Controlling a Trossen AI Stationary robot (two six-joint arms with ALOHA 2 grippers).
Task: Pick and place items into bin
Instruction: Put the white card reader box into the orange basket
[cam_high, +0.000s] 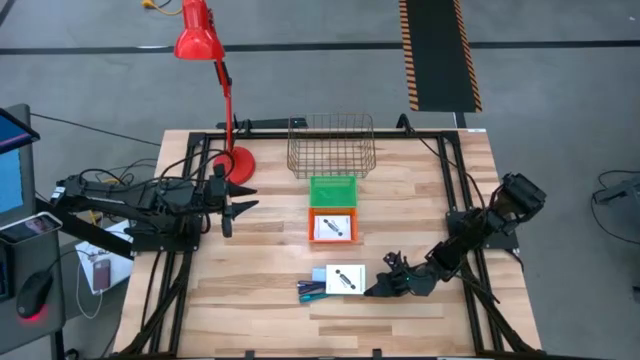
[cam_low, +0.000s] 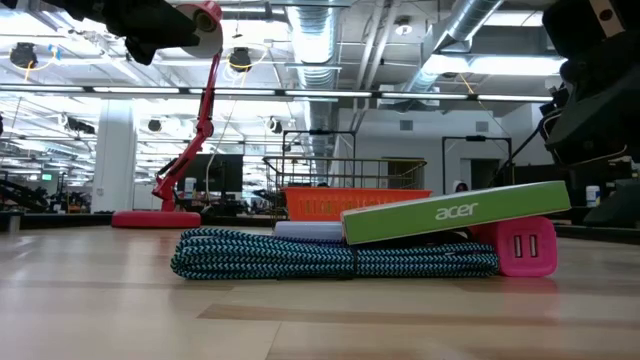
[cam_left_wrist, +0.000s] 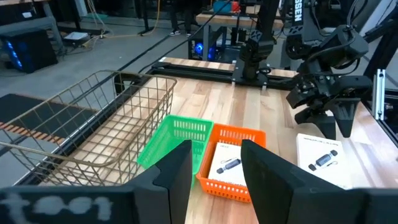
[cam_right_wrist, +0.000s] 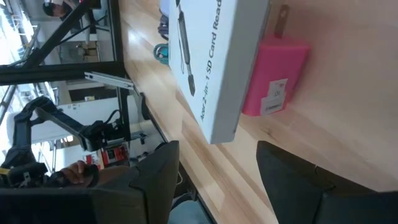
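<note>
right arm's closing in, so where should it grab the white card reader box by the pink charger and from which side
Judging by its pose, take the white box across its two long edges with the right pincer, coming in low from the right side. It lies flat but tilted, propped on the braided cable and pink charger.

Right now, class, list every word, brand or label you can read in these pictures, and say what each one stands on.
"acer": on the green edge of the white box.
"SD Card Read", cut off at the picture's edge: on the same box's side, right wrist view.
Pink charger: label too small to read.
Box in the orange bin: print too small to read.
</note>
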